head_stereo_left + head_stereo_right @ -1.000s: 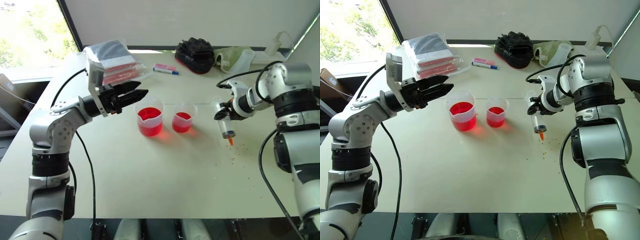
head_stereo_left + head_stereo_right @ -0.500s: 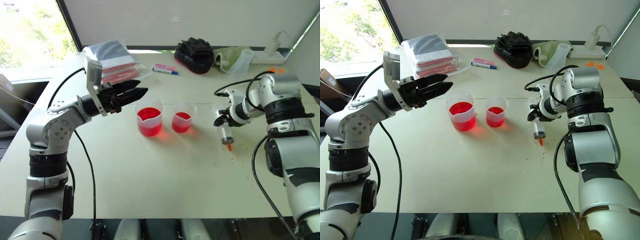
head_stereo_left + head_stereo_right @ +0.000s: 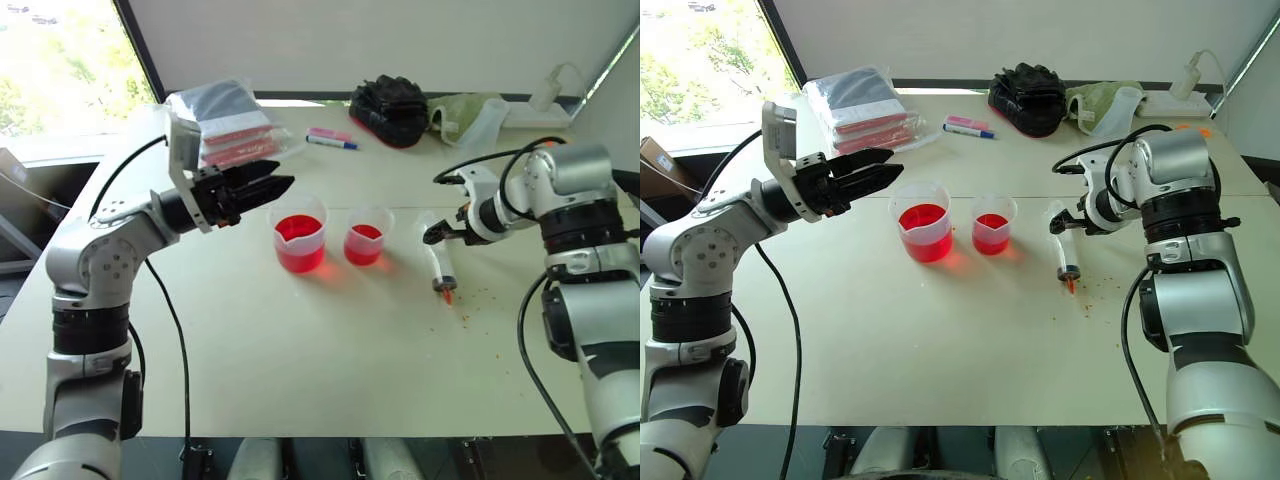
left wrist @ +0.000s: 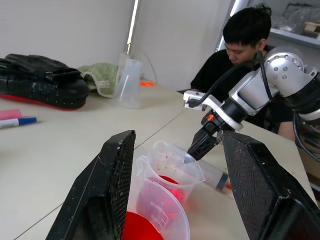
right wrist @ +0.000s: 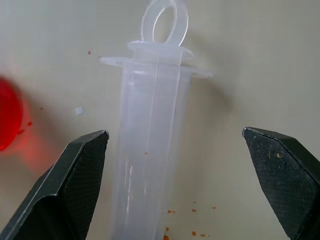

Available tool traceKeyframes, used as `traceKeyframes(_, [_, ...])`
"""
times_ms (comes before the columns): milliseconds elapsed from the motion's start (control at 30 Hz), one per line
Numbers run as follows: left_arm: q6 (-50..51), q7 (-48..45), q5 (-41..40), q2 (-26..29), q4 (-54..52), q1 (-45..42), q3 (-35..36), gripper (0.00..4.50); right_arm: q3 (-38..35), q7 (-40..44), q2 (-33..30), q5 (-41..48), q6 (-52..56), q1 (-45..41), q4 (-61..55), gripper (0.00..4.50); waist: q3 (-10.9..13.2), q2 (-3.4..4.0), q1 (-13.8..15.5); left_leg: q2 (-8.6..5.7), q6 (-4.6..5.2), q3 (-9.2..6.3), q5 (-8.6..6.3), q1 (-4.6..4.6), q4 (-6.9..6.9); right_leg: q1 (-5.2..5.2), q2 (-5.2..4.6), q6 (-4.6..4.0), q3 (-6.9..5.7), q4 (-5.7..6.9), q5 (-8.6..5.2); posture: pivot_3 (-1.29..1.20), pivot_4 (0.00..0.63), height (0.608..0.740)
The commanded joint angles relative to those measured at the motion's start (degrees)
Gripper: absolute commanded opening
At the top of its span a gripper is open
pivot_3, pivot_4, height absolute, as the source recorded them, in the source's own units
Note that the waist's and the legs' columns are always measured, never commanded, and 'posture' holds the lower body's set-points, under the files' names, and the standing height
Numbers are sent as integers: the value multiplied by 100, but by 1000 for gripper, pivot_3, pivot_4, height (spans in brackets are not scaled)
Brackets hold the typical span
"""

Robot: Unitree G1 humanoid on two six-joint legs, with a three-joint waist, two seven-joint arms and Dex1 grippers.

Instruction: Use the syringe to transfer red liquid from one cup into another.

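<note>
Now the syringe lies flat just right of the smaller cup, beneath the wide-open right gripper. Probably light, stiff and slick; best pinched mid-barrel. Left gripper hovers open, empty.

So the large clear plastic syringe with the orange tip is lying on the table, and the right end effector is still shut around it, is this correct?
Not quite. The large clear plastic syringe with the orange tip does lie on the table, but the right end effector is open; the right wrist view shows its fingers spread apart on either side of the barrel, not touching it.
</note>
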Motion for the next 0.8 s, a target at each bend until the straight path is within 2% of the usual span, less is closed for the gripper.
traceKeyframes(33, [16, -124, -108, 173, -258, -27, 95, 2833, 21, 452, -379, 44, -441, 19, -743, 4486, 0, 0, 0, 0, 0, 0, 0, 0, 0, 0, 0, 0, 0, 0, 0, 0, 150, 711])
traceKeyframes(200, [41, -601, -29, 696, -282, 100, 41, 2833, -157, 2114, -1194, 346, -2167, 367, -2157, 4486, 2, 3, 0, 0, 1, 0, 0, -1, -3, -3, 2, 0, 0, -2, 0, 0, 150, 711])
traceKeyframes(333, [4, -1154, 63, 1207, -212, 131, -83, 2833, -152, 3827, -2032, 760, -2870, 691, -2898, 4486, 3, 3, 5, 1, 4, 0, -2, 0, -4, -1, 2, 0, 0, -8, 0, 0, 150, 711])
traceKeyframes(400, [-38, -1371, 153, 1415, -148, 116, -156, 2833, -171, 4392, -2347, 786, -3262, 895, -3103, 4486, 4, 2, 34, 1, 8, -2, -4, -1, -4, 1, 2, 0, -1, -12, 0, 0, 150, 711])
traceKeyframes(533, [-85, -1776, 282, 1785, -81, 169, -189, 2833, -667, 5860, -2962, 1077, -4463, 1754, -3574, 4486, 4, 2, 82, 3, 18, -5, -10, 1, -4, 16, 2, 0, -6, -62, 0, 0, 150, 711])
traceKeyframes(667, [-106, -2091, 349, 2053, -64, 247, -185, 2833, -716, 6166, -3206, 894, -4860, 2146, -3538, 4486, 4, 3, 127, 6, 16, -4, -9, 3, -3, 19, 3, 0, -6, -65, 0, 0, 150, 711])
traceKeyframes(800, [-132, -2235, 392, 2138, -73, 281, -225, 2833, -774, 6110, -3146, 818, -4951, 2199, -3508, 4486, 4, 4, 149, 7, 14, -4, -8, 4, -3, 19, 2, 0, -5, -66, 0, 0, 150, 711])
